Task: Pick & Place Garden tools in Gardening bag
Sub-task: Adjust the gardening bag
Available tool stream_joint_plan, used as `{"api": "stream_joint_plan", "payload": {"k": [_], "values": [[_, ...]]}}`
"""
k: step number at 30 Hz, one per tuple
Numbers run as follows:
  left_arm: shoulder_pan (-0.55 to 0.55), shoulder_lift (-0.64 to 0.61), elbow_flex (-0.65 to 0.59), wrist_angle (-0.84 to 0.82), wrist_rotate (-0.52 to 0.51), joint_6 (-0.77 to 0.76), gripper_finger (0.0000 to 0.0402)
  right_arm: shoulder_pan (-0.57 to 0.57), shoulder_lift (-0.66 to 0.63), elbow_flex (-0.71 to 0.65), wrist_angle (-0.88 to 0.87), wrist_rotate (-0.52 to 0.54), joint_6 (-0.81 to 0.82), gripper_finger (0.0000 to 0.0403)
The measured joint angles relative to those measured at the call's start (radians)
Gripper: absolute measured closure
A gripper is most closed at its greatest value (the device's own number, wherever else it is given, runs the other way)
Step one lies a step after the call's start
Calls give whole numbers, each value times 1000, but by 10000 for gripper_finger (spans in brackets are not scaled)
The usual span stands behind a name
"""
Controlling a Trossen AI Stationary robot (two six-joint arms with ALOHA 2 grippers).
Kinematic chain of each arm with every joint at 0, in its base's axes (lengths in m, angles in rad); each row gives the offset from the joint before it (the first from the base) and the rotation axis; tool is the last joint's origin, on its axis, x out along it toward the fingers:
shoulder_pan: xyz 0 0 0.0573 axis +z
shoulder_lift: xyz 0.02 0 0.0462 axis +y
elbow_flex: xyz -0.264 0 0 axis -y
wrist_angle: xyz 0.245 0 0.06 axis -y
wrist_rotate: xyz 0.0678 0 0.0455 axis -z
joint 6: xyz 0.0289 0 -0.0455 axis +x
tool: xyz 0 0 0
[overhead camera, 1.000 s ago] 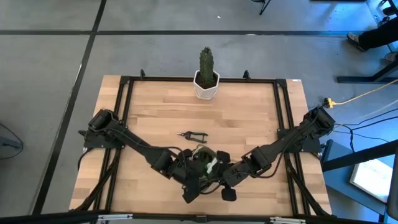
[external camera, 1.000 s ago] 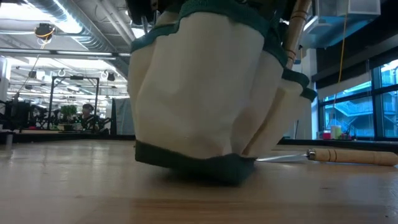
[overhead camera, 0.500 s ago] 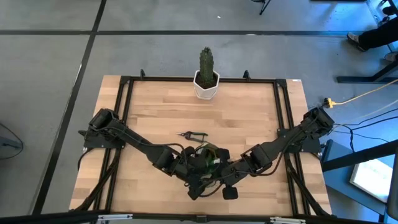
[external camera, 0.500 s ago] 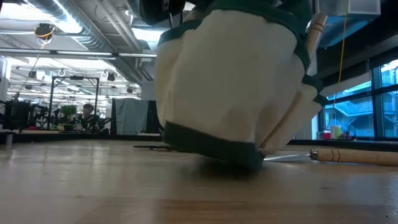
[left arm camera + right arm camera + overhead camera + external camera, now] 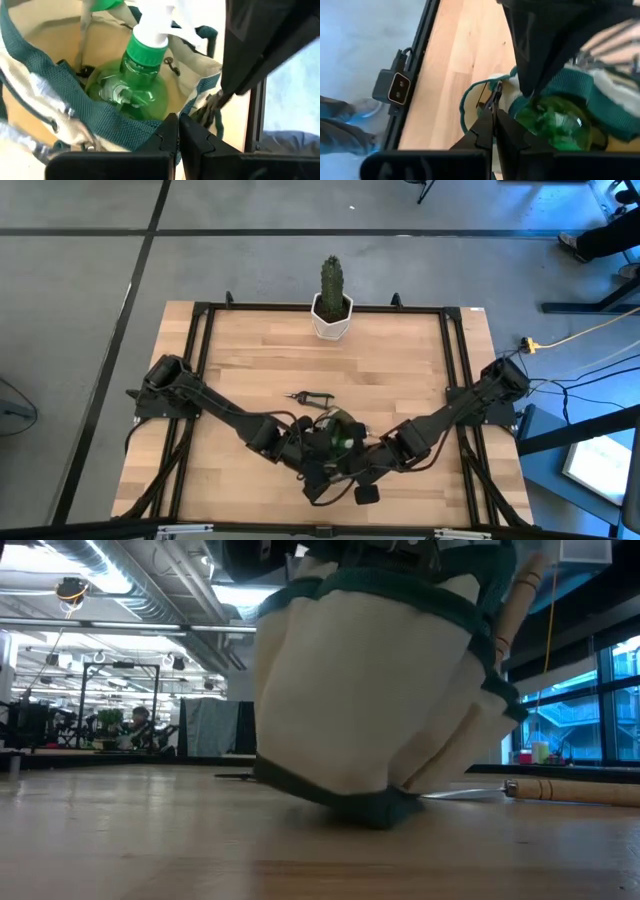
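Hands, left (image 5: pixel 174 131) and right (image 5: pixel 494 125), both clamp one bag (image 5: pixel 370 710) holding one sprayer (image 5: pixel 134 82).

Industrial lab or workshop: exposed ceiling ducts (image 5: pixel 120 580), concrete floor (image 5: pixel 80 270), black-framed wooden table (image 5: pixel 390 370).

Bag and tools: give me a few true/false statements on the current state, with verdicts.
1. The sprayer is inside the bag. True.
2. The shears are in the bag. False: they lie on the table, beyond the bag.
3. Both pincers are shut at the bag's rim. True: left pincer, right pincer.
4. The cactus lies tipped over mid-table. False: it stands upright in its pot at the far edge.
5. A wooden-handled tool lies on the table beside the bag. True.
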Motion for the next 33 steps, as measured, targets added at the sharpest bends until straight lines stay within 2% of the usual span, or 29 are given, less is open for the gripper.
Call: {"api": "stream_joint_plan", "payload": {"k": [6,14,23,33], "values": [[6,-4,2,17,-18,-1,399,15,2,43,-111,109,-35,394],[13,-4,2,28,-4,-9,399,27,10,44,-166,177,-34,394],[13,-4,3,18,15,-17,399,29,16,43,-133,185,-29,394],[13,-9,6,-51,35,-73,399,24,18,51,-118,138,-30,394]]}}
